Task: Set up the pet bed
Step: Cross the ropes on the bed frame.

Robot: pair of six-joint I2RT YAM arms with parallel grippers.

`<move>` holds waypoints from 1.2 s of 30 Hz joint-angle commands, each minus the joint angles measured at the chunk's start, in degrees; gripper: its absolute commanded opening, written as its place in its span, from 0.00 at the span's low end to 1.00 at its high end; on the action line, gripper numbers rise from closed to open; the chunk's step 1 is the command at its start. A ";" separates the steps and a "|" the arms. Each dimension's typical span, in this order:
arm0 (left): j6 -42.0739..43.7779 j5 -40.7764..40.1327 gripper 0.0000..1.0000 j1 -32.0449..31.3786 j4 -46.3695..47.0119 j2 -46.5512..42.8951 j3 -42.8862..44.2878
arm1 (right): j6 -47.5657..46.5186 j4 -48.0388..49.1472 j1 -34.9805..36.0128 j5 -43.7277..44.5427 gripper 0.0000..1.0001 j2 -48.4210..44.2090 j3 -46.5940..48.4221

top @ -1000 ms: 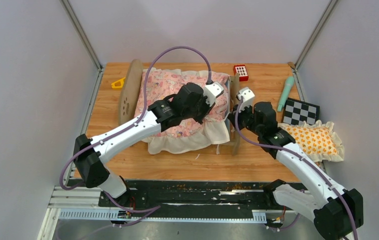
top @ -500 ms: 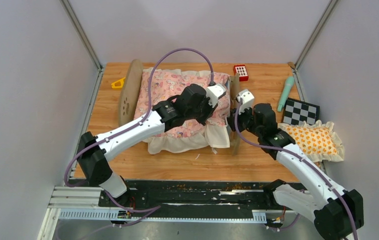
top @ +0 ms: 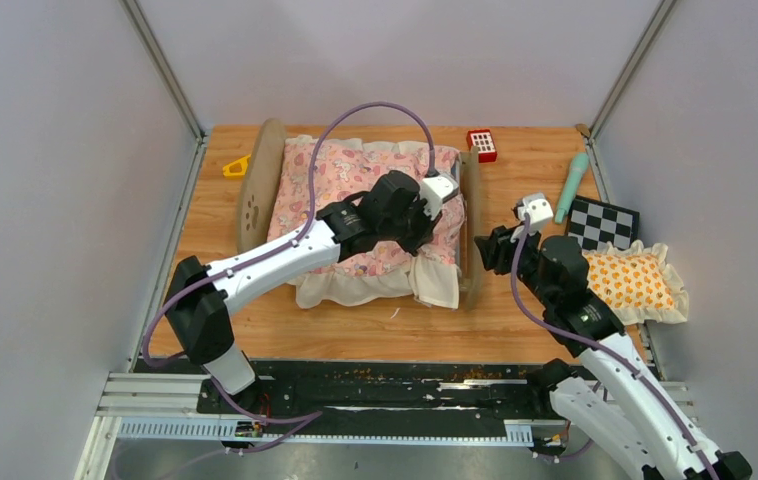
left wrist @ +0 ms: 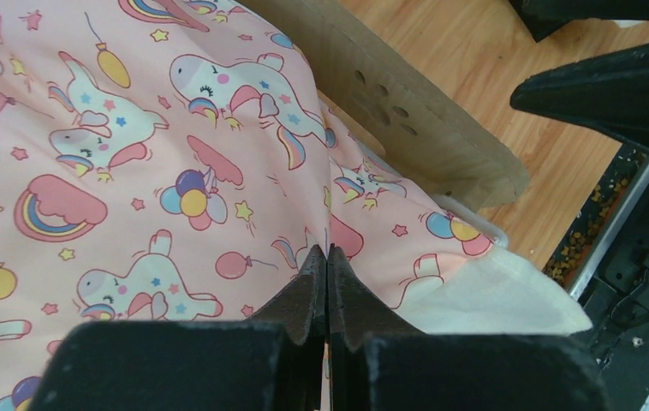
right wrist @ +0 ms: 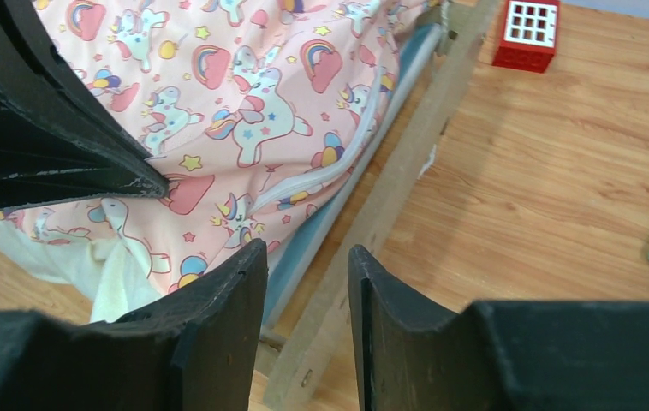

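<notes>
Wooden table (top: 535,170) between grey walls, carrying pet bed (top: 260,190) at its middle, directly beneath left gripper (left wrist: 328,253). Fingers (left wrist: 308,291) pressed together, pinching pink unicorn quilt (top: 335,180) near footboard (top: 473,215). Right gripper (right wrist: 308,257) parted, empty, just beside footboard. Orange pillow (top: 630,280), checkerboard (top: 602,222), teal tool (top: 571,185), red block (top: 482,145) toward right side, apart from bed.
</notes>
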 commanded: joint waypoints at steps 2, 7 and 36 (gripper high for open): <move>-2.08 3.29 0.00 0.30 2.04 1.49 2.54 | 3.68 -1.55 0.17 5.98 0.41 -2.80 -1.58; -3.49 3.20 0.00 0.30 2.89 2.75 3.76 | 5.18 -3.25 0.17 7.03 0.41 -3.83 -1.19; -5.94 2.82 0.17 0.30 7.01 9.57 5.85 | 8.72 -9.89 0.17 9.30 0.46 -8.02 -2.15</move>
